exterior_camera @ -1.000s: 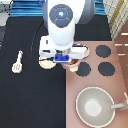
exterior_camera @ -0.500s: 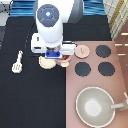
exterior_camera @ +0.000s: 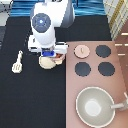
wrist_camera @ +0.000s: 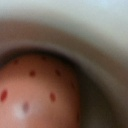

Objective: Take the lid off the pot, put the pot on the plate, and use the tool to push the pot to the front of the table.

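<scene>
My gripper (exterior_camera: 50, 53) hangs low over the cream plate (exterior_camera: 46, 63), on the black table (exterior_camera: 30, 100) beside the stove counter. The hand covers most of the pink pot (exterior_camera: 59, 56); only a pink edge shows at the plate's right side. From close by, the wrist view shows a pink surface with red specks, and the pot's pale rim (wrist_camera: 75, 30) curving around it. The pink lid (exterior_camera: 81, 51) lies off the pot on the stove counter. The cream spatula (exterior_camera: 18, 61) lies on the table to the exterior view's left of the plate.
The reddish-brown stove counter (exterior_camera: 120, 80) fills the exterior view's right side. It carries three black burners (exterior_camera: 103, 51) and a large grey sink (exterior_camera: 95, 105) with a tap at the bottom right.
The arm has swung toward the exterior view's left, bringing the hand from beside the stove counter's edge to above the plate. Lid and spatula have not moved.
</scene>
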### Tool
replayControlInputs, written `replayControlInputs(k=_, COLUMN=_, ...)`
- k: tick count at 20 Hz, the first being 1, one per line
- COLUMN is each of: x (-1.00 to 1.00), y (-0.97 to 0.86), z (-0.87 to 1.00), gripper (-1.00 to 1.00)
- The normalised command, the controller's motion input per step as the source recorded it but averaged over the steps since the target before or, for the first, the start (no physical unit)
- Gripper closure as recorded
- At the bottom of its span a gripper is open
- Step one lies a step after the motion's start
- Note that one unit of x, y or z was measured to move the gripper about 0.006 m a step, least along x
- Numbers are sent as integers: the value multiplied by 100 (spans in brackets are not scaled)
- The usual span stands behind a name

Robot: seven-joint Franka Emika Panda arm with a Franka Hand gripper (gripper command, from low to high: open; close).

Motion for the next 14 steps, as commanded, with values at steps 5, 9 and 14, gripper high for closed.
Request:
replayControlInputs(k=5, x=-68, y=-56, z=-35, gripper=100)
replayControlInputs(k=9, x=11, y=-22, z=-5, gripper=100)
replayControlInputs(k=14, x=51, y=5, z=6, gripper=100)
